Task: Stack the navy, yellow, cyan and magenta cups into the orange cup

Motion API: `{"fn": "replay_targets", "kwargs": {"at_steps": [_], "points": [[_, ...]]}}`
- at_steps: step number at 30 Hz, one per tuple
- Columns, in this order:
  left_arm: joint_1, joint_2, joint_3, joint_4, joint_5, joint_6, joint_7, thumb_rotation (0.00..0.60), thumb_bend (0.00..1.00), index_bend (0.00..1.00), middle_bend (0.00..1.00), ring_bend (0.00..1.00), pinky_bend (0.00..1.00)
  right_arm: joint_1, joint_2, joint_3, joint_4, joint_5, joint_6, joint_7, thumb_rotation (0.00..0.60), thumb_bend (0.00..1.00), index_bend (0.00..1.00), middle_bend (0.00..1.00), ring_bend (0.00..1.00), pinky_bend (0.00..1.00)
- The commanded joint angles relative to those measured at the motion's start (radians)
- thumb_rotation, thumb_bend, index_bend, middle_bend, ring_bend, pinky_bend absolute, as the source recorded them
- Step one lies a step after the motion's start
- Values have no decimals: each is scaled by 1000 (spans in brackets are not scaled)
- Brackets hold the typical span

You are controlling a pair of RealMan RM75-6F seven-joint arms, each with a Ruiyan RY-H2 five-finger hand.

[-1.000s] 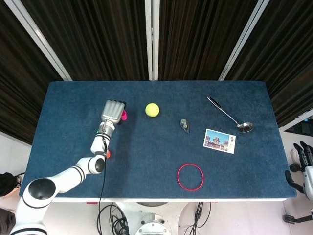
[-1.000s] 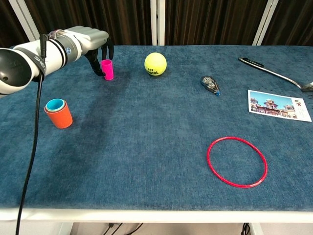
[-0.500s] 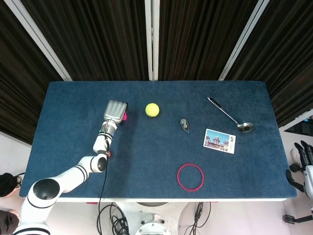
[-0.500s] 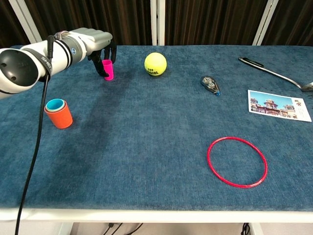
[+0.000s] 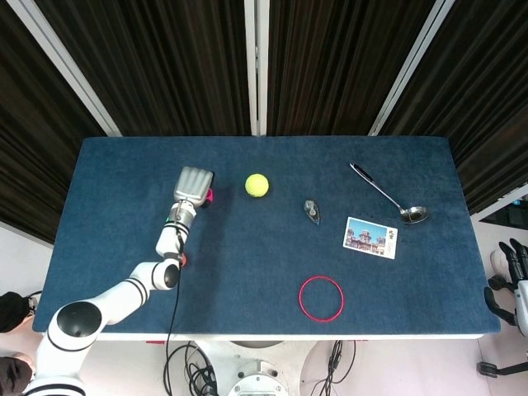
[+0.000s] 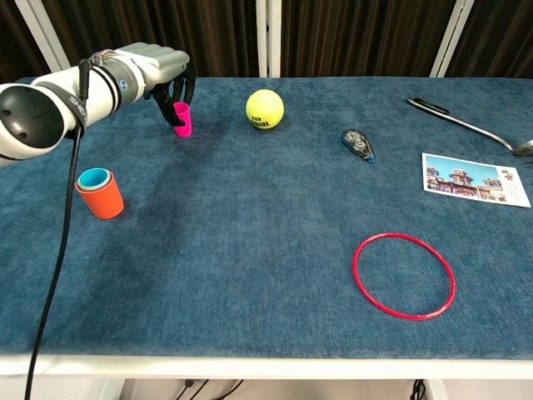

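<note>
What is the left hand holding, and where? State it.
The left hand has its fingers around the magenta cup's upper part; a firm grip cannot be told.

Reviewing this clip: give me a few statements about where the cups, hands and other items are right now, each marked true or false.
1. The left hand is at the magenta cup. True.
2. The orange cup is empty. False: a cyan cup sits nested inside it.
3. The tennis ball lies inside the red ring. False: they are far apart; the ring encloses only bare table.
4. The ladle lies beyond the postcard. True.
</note>
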Motion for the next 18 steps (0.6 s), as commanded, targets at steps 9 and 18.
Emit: {"fn": "replay_targets", "kwargs": {"at_steps": [9, 18], "points": [[2, -9, -8, 17, 17, -5, -19, 600, 259, 539, 567, 578, 600, 1, -2, 0, 6, 4, -6, 4, 600, 346, 0, 0, 0, 0], [10, 23, -33, -44, 15, 15, -30, 600, 261, 544, 574, 585, 605, 1, 0, 1, 5, 3, -5, 6, 600, 347, 0, 0, 0, 0]]}}
